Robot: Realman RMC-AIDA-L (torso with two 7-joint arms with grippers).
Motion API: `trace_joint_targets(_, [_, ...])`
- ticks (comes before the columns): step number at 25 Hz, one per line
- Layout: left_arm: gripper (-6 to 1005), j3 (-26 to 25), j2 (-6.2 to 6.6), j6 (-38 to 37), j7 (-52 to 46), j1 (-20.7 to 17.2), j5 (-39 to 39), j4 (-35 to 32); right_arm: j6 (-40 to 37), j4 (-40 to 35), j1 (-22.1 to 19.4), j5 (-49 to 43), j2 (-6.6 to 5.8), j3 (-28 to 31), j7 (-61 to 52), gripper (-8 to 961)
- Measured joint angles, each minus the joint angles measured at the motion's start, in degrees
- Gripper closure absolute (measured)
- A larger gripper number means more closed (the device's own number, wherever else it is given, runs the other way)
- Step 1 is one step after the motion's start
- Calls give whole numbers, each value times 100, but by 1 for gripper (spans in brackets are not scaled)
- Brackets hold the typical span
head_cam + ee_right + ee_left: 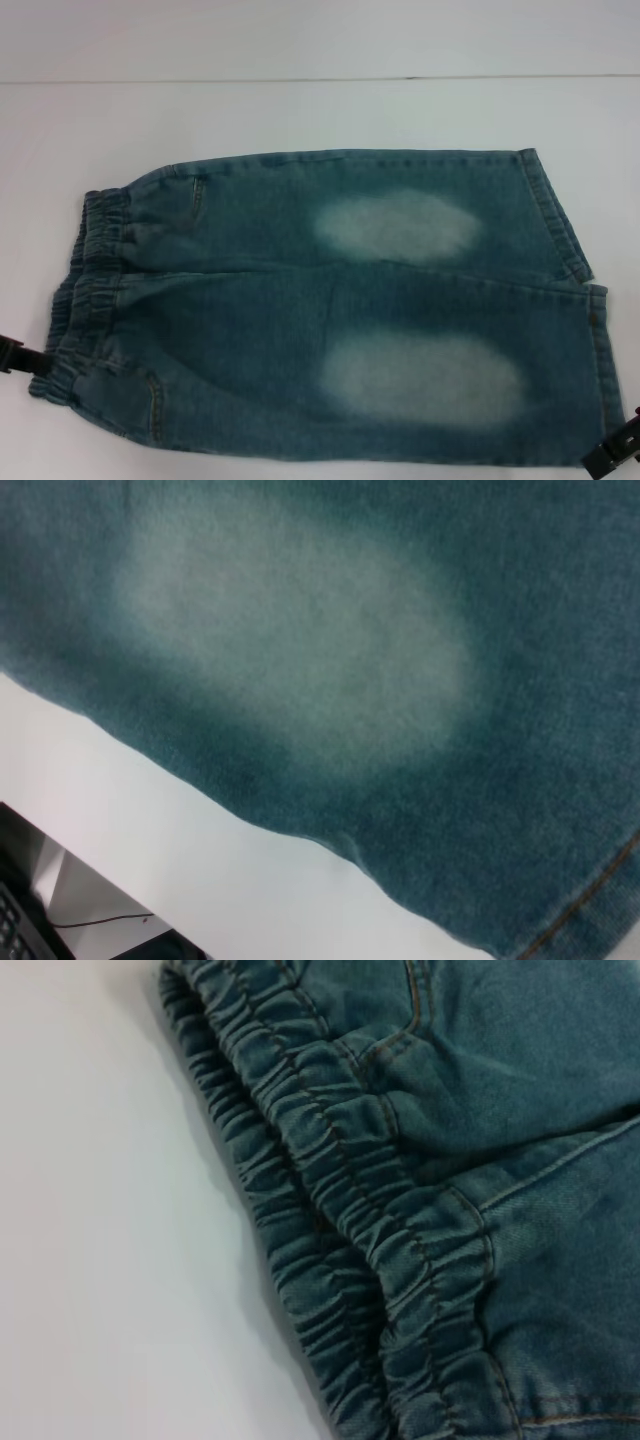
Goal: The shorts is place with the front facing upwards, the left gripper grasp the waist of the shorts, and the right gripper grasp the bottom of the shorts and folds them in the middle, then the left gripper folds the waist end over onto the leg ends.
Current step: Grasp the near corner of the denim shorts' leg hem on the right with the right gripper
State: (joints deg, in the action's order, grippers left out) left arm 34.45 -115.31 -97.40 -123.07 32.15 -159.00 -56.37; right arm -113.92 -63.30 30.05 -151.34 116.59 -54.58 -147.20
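The blue denim shorts (330, 300) lie flat on the white table, front up, showing two pale faded ovals. The puckered waist of the shorts (85, 290) is at the left, and the bottom of the shorts, two straight leg ends (603, 360), is at the right. My left gripper (15, 355) sits at the near corner of the waistband, touching its edge. My right gripper (612, 452) is at the near corner of the nearer leg hem. The left wrist view shows the gathered waistband (330, 1220) close up. In the right wrist view a faded oval (300, 650) fills the shorts' near leg.
White table (300, 110) surrounds the shorts, with a bare strip behind them up to the back edge. The table's near edge (150, 820) runs just past the shorts' near side in the right wrist view, with dark equipment (20, 920) below it.
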Motion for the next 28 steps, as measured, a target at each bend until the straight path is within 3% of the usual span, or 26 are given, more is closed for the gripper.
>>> trace_joint_targets(28, [950, 9, -27, 38, 73, -51, 0, 12, 238, -13, 9, -222, 126, 206, 111, 206])
